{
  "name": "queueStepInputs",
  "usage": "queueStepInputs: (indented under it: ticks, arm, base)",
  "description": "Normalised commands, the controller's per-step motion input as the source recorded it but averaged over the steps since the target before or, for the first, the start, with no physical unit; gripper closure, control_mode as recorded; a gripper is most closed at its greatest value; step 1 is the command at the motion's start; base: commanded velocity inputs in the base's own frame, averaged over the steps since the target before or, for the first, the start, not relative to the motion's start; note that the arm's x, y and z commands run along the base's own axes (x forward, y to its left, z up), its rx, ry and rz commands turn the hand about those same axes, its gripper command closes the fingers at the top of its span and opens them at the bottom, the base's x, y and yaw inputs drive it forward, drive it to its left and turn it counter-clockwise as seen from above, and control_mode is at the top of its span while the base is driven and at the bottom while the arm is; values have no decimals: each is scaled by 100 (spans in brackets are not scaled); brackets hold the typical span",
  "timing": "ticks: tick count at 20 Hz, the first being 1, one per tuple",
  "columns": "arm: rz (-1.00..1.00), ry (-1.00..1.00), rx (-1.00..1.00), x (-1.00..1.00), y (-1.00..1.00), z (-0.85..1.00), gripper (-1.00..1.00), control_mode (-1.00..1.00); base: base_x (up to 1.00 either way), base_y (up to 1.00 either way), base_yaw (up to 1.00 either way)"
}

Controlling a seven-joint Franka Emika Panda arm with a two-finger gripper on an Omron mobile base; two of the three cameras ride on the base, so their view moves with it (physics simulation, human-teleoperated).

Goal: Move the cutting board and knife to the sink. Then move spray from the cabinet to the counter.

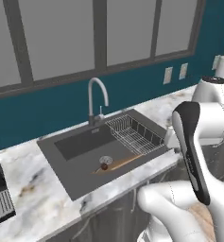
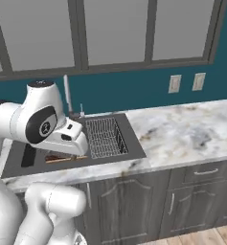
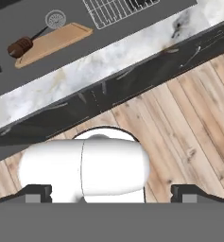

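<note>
Here marble counter (image 2: 182, 134) rings the sink (image 1: 80, 142).

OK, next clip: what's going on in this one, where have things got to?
The cutting board already lies in the sink, near the drain, with the knife resting at one end of it, dark handle up. The claw is open and holds nothing; it hangs out in front of the counter, looking down past the cabinet fronts at the wooden floor. The wire rack sits in the sink beside the board. So the sink part looks done.
</note>
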Motion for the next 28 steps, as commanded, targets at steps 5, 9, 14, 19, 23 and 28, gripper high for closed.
queueStepInputs:
  ticks: [5,9,14,19,23,28]
  arm:
    - [0,0,0,0,0,0,-100,100]
    - [0,0,0,0,0,0,-100,100]
    - [0,0,0,0,0,0,-100,100]
    - [0,0,0,0,0,0,-100,100]
    - [0,0,0,0,0,0,-100,100]
    - [0,0,0,0,0,0,-100,100]
  base:
    - [3,-77,-79]
    - [2,-93,-75]
    - [4,-99,-73]
    - [3,-100,-71]
    - [3,-100,-71]
    - [9,-100,-70]
